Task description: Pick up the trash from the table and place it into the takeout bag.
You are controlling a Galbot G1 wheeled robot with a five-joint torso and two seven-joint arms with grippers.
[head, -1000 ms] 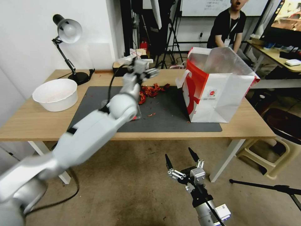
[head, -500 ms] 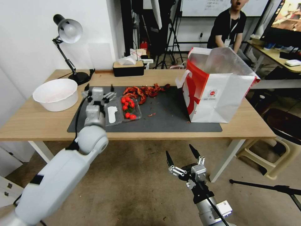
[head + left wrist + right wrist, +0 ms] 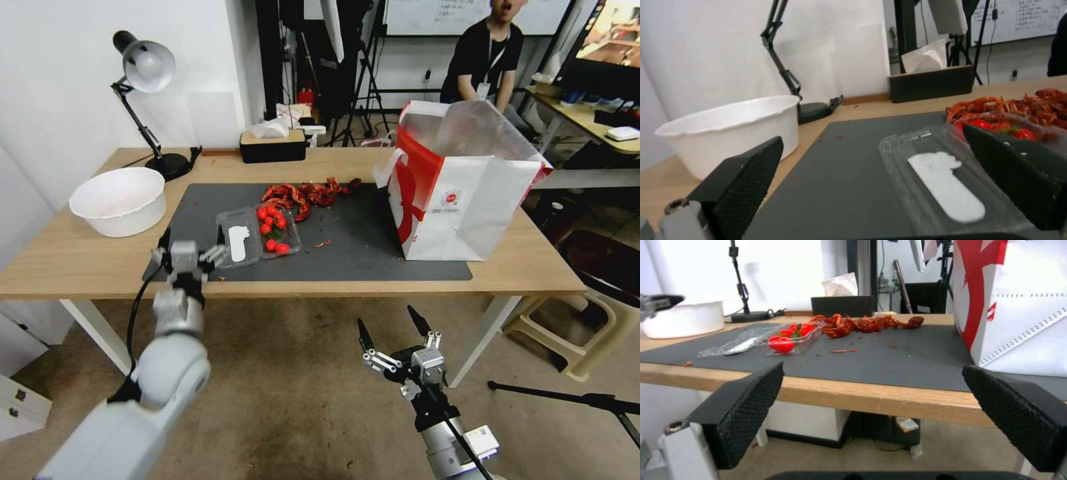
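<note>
On the table [image 3: 67, 260] lies a dark grey mat [image 3: 373, 247]. The trash on it is a pile of red shells [image 3: 307, 193] [image 3: 862, 323] and an open clear clamshell [image 3: 257, 233] [image 3: 942, 173] with small red tomatoes in one half. At the mat's right end stands the white and red takeout bag [image 3: 467, 200] [image 3: 1022, 306], upright, its foil-lined mouth open. My left gripper [image 3: 192, 235] [image 3: 871, 140] is open and empty at the mat's front left corner, just left of the clamshell. My right gripper [image 3: 387, 319] [image 3: 872, 370] is open and empty below and in front of the table edge.
A white bowl [image 3: 120, 200] sits on the table's left side, with a black desk lamp [image 3: 143, 67] behind it. A black tissue box [image 3: 273, 145] stands at the back edge. A beige stool [image 3: 587, 313] is right of the table.
My left arm has drawn back from over the shells at the back of the mat to its front left corner. The right gripper has shifted slightly.
</note>
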